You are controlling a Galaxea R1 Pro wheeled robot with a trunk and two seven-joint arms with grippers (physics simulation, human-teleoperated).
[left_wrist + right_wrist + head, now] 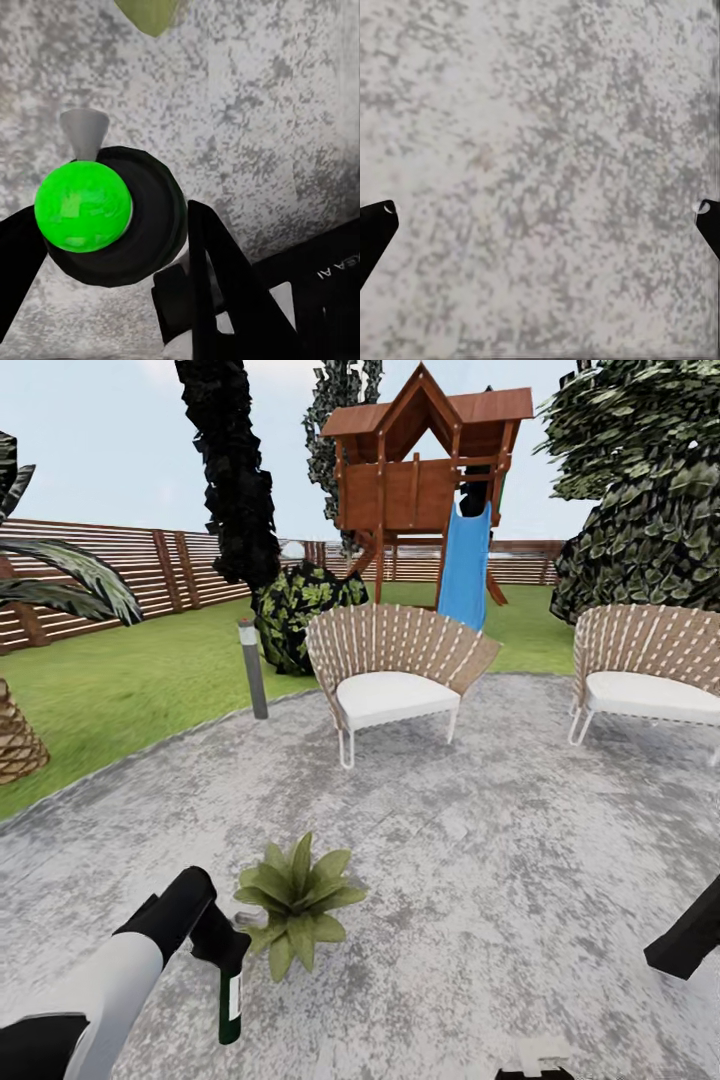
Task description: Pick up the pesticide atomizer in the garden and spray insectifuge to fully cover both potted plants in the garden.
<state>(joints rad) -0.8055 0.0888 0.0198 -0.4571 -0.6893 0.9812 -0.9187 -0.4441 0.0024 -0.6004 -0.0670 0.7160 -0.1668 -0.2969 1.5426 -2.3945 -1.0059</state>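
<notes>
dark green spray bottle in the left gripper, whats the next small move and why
Probably tip the dark green spray bottle so its nozzle faces the green potted plant and spray. The left gripper holds it hanging bottom-down right beside the plant's leaves on the grey paved patio, so little travel looks needed.

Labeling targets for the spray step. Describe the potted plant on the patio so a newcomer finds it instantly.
On the round grey paved patio, look in front of the left-hand wicker chair, toward the camera. The potted plant is a low rosette of pointed green leaves beside the pesticide atomizer, the patio's sole greenery.
</notes>
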